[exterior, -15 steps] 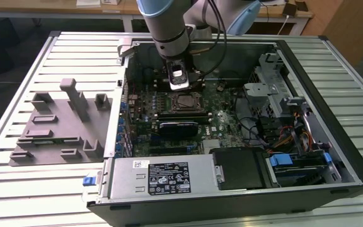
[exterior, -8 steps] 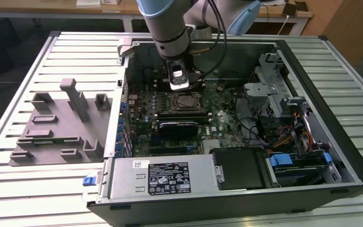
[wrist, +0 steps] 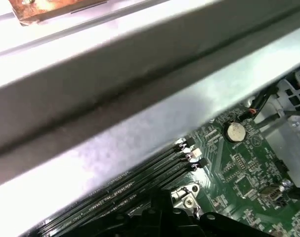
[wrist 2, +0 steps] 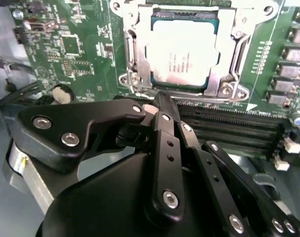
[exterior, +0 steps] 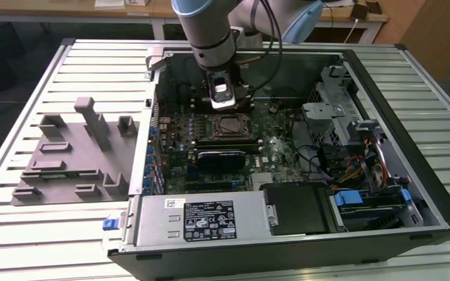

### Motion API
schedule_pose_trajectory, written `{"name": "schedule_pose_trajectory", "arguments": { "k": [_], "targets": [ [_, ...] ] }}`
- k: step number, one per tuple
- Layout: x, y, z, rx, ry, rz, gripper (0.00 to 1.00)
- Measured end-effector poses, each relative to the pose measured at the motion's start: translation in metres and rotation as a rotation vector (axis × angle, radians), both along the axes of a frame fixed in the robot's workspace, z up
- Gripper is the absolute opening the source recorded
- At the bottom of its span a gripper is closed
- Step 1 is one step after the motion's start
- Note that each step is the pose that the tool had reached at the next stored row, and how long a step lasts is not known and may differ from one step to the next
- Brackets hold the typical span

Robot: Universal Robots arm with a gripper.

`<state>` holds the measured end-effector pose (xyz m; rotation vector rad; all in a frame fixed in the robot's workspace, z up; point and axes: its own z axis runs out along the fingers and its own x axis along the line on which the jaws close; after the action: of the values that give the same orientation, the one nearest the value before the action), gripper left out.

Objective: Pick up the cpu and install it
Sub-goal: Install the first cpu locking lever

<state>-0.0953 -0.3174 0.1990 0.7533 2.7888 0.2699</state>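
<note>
The open computer case (exterior: 412, 193) fills most of the exterior view, lying on a slatted table (exterior: 21, 234), with a grey fixture block (exterior: 72, 158) at centre left. Inside the case, the green motherboard (exterior: 280, 146) spreads across the frame's middle. The arm (exterior: 209, 29) comes down from the top centre, ending just above the socket (exterior: 229, 125).

In the second wrist view the cpu (wrist 2: 183, 54) sits at upper centre, seated flat inside the socket's metal frame (wrist 2: 130, 54), silvery top facing up. The gripper (wrist 2: 159, 106) occupies the lower half; its black fingers (wrist 2: 162, 148) meet at a narrow tip with nothing between them, close to the socket's lower edge and the memory slots (wrist 2: 229, 128).

The chip looks light, rigid and thin, with a slick metal top. I judge its underside delicate, so any hold belongs on its opposite edges, kept level.
</note>
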Motion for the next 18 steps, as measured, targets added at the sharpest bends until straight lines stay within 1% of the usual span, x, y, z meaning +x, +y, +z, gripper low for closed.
{"name": "schedule_pose_trajectory", "arguments": {
  "k": [5, 13, 15, 18],
  "targets": [
    [0.000, 0.0000, 0.0125, 0.0000, 0.0001, 0.000, 0.11],
    [0.000, 0.0000, 0.0350, -0.0001, 0.0001, 0.000, 0.11],
    [0.000, 0.0000, 0.0380, -0.0001, 0.0001, 0.000, 0.11],
    [0.000, 0.0000, 0.0380, 0.0001, 0.0000, 0.000, 0.11]
  ]
}}
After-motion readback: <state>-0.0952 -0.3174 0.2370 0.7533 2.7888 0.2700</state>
